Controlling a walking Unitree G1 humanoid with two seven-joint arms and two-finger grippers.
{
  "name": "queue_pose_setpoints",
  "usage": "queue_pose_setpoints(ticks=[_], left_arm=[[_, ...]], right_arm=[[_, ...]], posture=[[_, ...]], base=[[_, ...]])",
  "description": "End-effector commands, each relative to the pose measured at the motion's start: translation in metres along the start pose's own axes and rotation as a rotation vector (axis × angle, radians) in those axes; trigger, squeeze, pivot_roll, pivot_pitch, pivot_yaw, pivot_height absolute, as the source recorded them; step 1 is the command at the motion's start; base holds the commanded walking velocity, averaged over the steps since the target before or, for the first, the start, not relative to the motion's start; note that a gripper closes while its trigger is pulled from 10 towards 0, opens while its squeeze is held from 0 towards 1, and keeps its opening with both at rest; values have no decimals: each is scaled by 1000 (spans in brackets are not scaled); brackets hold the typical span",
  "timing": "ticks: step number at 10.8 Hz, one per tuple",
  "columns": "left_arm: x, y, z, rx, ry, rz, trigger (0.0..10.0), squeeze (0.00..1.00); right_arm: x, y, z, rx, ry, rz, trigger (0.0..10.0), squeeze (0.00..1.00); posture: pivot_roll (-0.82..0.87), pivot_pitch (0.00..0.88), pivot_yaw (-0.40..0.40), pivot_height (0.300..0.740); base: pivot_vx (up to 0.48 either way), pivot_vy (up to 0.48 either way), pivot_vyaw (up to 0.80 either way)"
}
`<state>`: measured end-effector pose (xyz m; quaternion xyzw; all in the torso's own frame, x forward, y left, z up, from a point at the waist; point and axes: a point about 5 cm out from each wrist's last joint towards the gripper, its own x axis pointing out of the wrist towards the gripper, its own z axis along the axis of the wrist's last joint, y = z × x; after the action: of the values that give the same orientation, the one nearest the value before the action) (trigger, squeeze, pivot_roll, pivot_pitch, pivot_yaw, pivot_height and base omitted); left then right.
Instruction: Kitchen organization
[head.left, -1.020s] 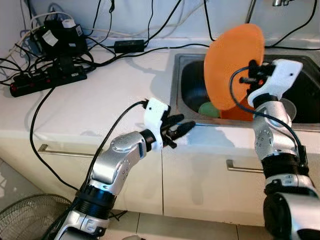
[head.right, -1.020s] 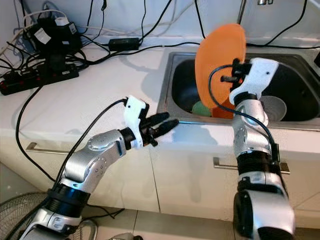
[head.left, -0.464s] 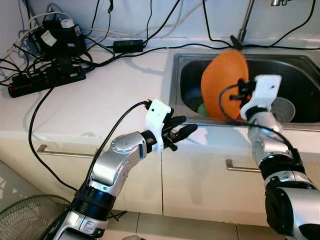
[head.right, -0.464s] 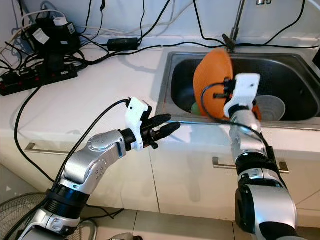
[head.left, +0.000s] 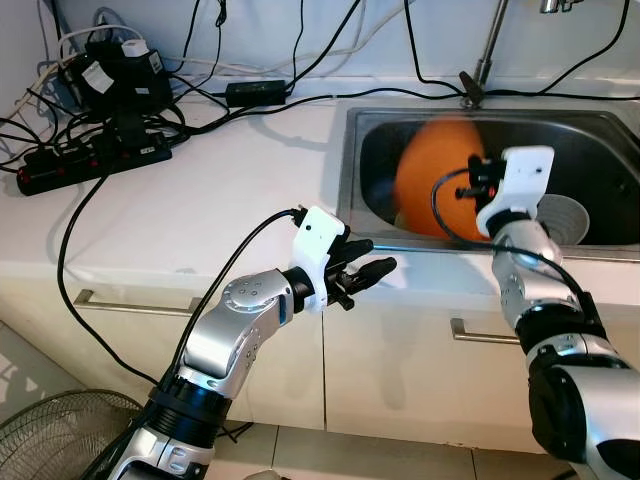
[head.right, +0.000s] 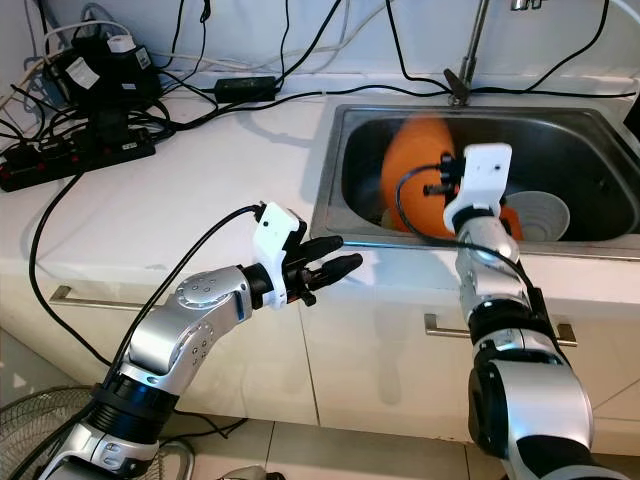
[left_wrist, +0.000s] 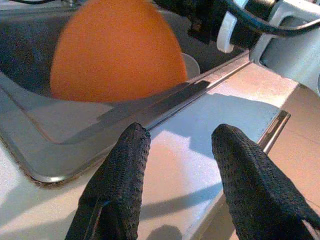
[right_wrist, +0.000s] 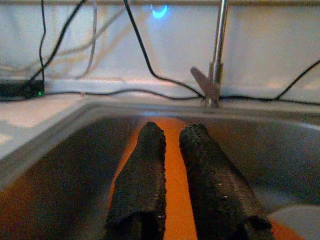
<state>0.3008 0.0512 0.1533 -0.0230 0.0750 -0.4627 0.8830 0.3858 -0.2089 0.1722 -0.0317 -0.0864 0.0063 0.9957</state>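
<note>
An orange plate (head.left: 432, 192) stands on edge inside the steel sink (head.left: 352, 160), blurred by motion. My right gripper (right_wrist: 172, 131) is shut on the orange plate (right_wrist: 172, 165), whose rim runs between the two fingers (right_wrist: 142, 170). The white right wrist mount (head.left: 515, 180) hangs over the sink's front part. At the counter's front edge, just left of the sink's front corner, my left gripper (head.left: 368, 268) hovers open with nothing in it. In the left wrist view the left gripper (left_wrist: 180, 132) points at the sink's rim and the orange plate (left_wrist: 115, 55).
A white bowl (head.left: 562, 215) lies in the sink to the right of the plate. The faucet (head.left: 482, 50) rises behind the sink. A power strip (head.left: 95, 160) with a tangle of black cables covers the counter's back left. A fan (head.left: 45, 440) stands on the floor.
My right gripper has brought the orange plate down from above the sink into the basin. The left gripper has shifted slightly to the right and stayed open.
</note>
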Motion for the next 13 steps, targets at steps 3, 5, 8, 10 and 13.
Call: queue_pose_setpoints(ticks=[3, 5, 8, 10, 13], left_arm=[[-1, -3, 4, 32, -11, -17, 10000, 0], [-2, -2, 3, 31, -16, -1, 10000, 0], [-2, 16, 18, 67, -132, 171, 10000, 0], [-7, 36, 33, 114, -238, 365, 10000, 0], [-26, 62, 44, 245, -334, 703, 10000, 0]], right_arm=[[2, 6, 3, -1, -16, 27, 10000, 729], [3, 6, 4, 3, -31, 23, 10000, 0], [7, 5, 33, 36, -185, -7, 10000, 0], [2, 10, 48, 38, -283, -5, 10000, 0], [-32, 30, 41, 42, -333, 28, 10000, 0]], posture=[[48, 0, 57, 740], [48, 0, 57, 740], [38, 0, 57, 740], [26, 0, 58, 740], [15, 0, 55, 740]], base=[[0, 0, 0], [0, 0, 0], [0, 0, 0], [0, 0, 0], [0, 0, 0]])
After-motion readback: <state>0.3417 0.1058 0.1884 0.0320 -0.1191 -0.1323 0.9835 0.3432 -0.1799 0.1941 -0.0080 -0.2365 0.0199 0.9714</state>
